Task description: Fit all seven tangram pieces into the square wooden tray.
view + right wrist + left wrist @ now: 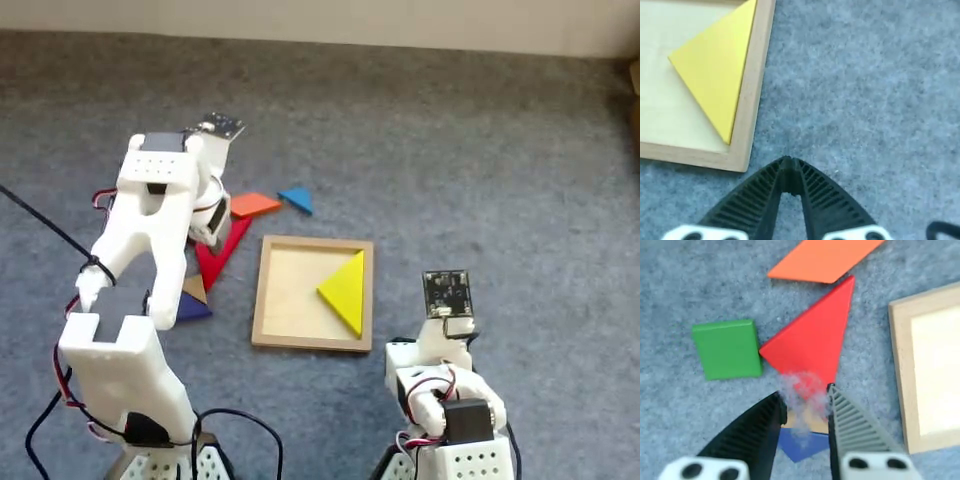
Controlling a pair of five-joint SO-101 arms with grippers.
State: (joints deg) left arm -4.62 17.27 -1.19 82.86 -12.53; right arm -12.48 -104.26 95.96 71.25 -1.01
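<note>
At the middle of the high view, the square tray [262, 290] lies flat on the grey-carpeted counter [450, 150]. A yellow triangle [347, 290] sits inside it, pressed against the tray's right wall with its point aimed at the tray's centre; the remaining floor of the tray is bare wood.

Left of the tray, the other pieces lie loose on the counter. A red triangle [228, 250] lies just beside the tray's upper left corner. An orange piece [253, 205] is just above it, and a small blue triangle [297, 199] is a little further right. Lower down, near the frame's left side, a tan piece [194, 287] and a dark blue piece [193, 308] lie together, partly under the arm. The left wrist view also shows a green square [727, 349] with one corner touching the red triangle.

The left gripper [805, 397] hangs over this cluster, at the red triangle's lower corner. Its fingers [771, 422] stand a narrow gap apart. A pale smear blurs the spot between them, so they seem to straddle the triangle's edge, but I cannot make out any contact.

At the lower right of the high view, the right gripper [790, 175] sits low over bare counter, near the tray's lower right corner. Its fingers [755, 200] are pressed together at the tips, holding nothing.
</note>
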